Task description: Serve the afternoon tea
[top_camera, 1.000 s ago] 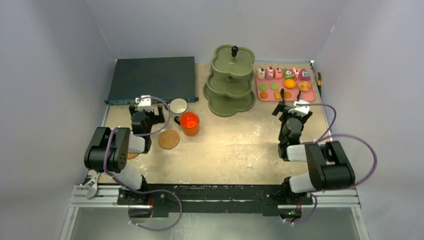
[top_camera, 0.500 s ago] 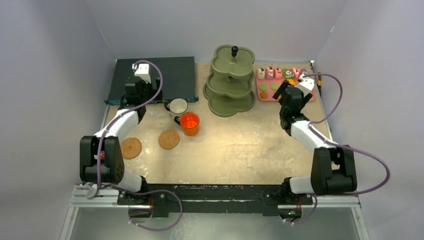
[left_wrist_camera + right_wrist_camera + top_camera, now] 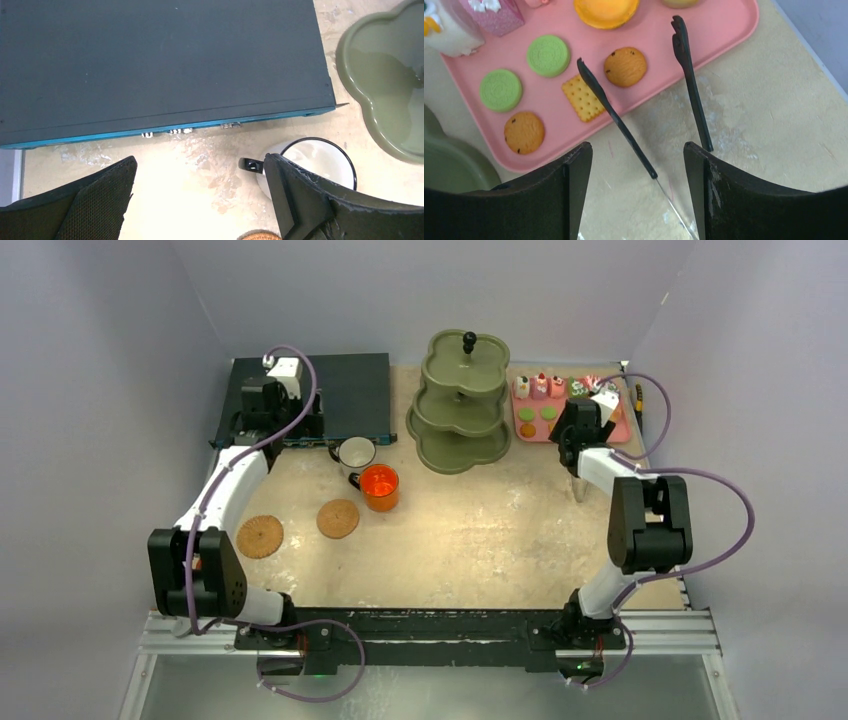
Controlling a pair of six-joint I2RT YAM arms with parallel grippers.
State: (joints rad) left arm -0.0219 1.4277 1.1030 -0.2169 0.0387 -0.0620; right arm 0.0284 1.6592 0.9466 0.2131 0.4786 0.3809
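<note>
Step in hand: judged to be picking one biscuit off the pink tray (image 3: 724, 30) for transfer to the three-tier stand (image 3: 450, 452).
Right gripper (image 3: 636, 150): fingers partly closed around the black tongs (image 3: 691, 85), which project from between them toward the top of the wrist view. Grip firmness cannot be confirmed.
Tongs axis: runs from lower right to upper left of the wrist view, with the two legs spread apart at the tips.
Key relation: the brown chip biscuit (image 3: 625, 66) lies between the two tong legs, just behind the tips. The square cracker (image 3: 583, 98) sits just outside the left leg.
Tip height: cannot tell whether the tips touch the tray.
Next move, judged: squeeze across the biscuit's width and keep the left leg off the cracker.
Nearer arm: the right arm. The tray is at the upper right of the top view, directly under this arm.
Stand location: upper centre of the top view, just left of the tray.
Left gripper (image 3: 200, 162): wide open and holding nothing, above the near edge of the dark-blue box (image 3: 160, 65).
White mug (image 3: 312, 160): lower right of the left wrist view, beside the right finger, with its handle pointing into the gap.
Orange mug (image 3: 379, 485): just below the white mug in the top view.
Cork coasters (image 3: 338, 518) (image 3: 260, 536): left of centre in the top view, both bare.
</note>
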